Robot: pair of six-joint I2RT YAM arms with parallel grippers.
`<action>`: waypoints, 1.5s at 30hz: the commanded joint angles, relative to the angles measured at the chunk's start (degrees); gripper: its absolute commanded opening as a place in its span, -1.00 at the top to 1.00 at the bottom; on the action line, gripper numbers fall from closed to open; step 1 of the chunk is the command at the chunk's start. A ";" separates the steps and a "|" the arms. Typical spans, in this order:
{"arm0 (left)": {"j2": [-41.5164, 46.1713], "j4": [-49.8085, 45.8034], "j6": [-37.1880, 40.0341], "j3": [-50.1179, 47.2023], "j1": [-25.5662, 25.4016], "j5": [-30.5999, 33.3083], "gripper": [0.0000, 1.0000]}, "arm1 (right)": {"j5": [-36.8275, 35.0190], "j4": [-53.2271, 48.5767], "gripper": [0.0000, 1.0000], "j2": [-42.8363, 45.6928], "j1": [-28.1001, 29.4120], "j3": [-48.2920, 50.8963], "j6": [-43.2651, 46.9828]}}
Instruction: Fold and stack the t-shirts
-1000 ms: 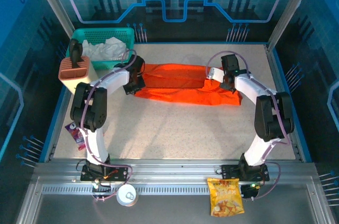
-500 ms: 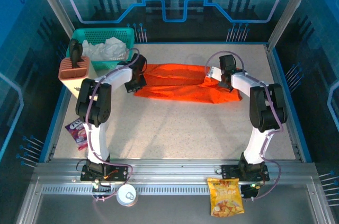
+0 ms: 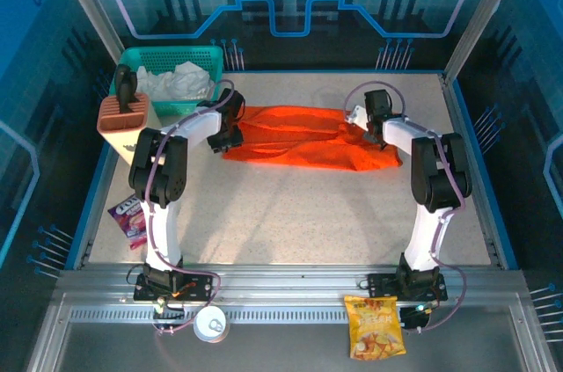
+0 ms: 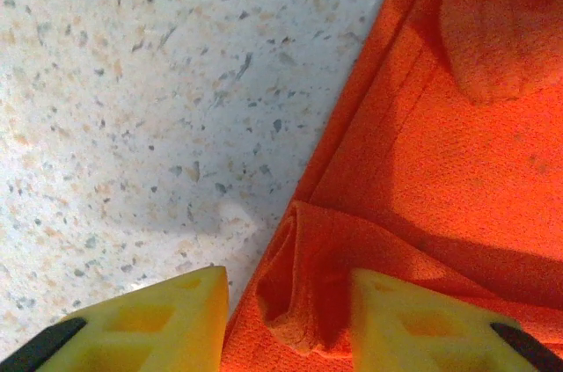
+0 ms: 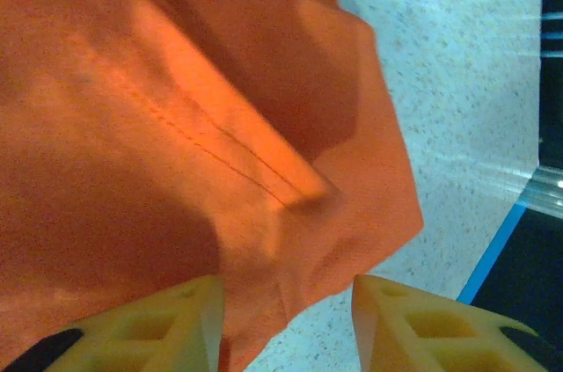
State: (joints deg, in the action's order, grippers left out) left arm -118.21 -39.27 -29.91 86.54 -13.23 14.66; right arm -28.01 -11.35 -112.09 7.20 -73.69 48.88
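The orange t-shirt (image 3: 303, 136) lies as a long folded band across the back of the table. Its left end is a rumpled hem (image 4: 413, 152), its right end a stitched corner (image 5: 176, 126). My left gripper (image 3: 230, 133) is low over the left end. In the left wrist view this gripper (image 4: 290, 324) is open, its yellow fingers (image 4: 163, 319) straddling a small bunched fold. My right gripper (image 3: 374, 128) is over the right end. In the right wrist view it (image 5: 288, 324) is open too, with the cloth's corner between its fingers (image 5: 422, 324).
A teal mesh basket (image 3: 167, 61) holding white cloth stands at the back left, with a terracotta holder (image 3: 123, 117) in front of it. A purple packet (image 3: 128, 218) lies by the left edge. An orange-yellow snack bag (image 3: 375, 326) and a white lid (image 3: 211, 326) sit on the near rail.
Both grippers have shifted a little towards the back of the table. The shirt's near edge has hardly moved, and the band looks about as wide as before.
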 commanded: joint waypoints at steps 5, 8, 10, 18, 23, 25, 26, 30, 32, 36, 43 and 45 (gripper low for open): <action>8.51 -3.71 2.04 0.76 0.32 3.84 -0.44 | 6.74 -9.65 -0.05 13.23 -4.92 -3.19 -25.47; 12.33 -3.65 2.27 -0.22 0.16 3.23 -0.65 | 9.40 -19.23 -0.13 19.34 -7.09 -2.77 -45.47; 13.99 -3.54 2.35 -0.67 -0.19 2.01 -0.66 | 17.25 -26.30 -0.12 22.26 -9.73 -1.37 -59.99; 9.85 -3.39 3.97 2.49 -3.56 -5.65 0.07 | 35.77 -16.99 0.02 29.45 -12.58 18.97 -77.85; 4.52 -2.20 3.98 4.79 -5.77 -7.53 0.88 | 37.64 -13.38 0.27 29.22 -13.27 21.48 -80.99; 2.53 -1.70 3.73 5.59 -6.53 -7.45 0.96 | 38.40 -12.75 0.35 29.20 -13.27 21.74 -81.87; 1.80 -1.58 3.62 6.01 -6.70 -7.45 0.98 | 38.59 -12.69 0.39 29.42 -13.20 21.75 -82.16; -1.31 -1.26 3.40 7.81 -7.11 -7.37 1.00 | 38.31 -12.77 0.46 31.61 -13.23 21.42 -83.10; -2.84 -1.19 3.53 8.56 -7.11 -7.27 1.00 | 38.37 -12.36 0.52 31.72 -13.18 20.90 -83.66; -6.05 -1.16 3.75 10.23 -7.10 -6.94 1.00 | 40.60 -9.96 0.71 27.68 -13.10 19.61 -85.57; -10.80 -2.19 5.36 12.38 -7.07 -3.50 1.00 | 38.11 -5.52 0.81 20.50 -12.82 20.31 -88.51; -11.52 -2.65 5.95 12.43 -7.09 -2.48 1.00 | 36.40 -5.78 0.82 20.04 -13.28 21.11 -88.49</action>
State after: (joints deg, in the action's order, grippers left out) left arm -127.07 -40.18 -25.91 97.95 -20.32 9.63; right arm 10.41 -18.37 -91.48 -5.32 -53.19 -38.06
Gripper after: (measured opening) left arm 0.054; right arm 0.092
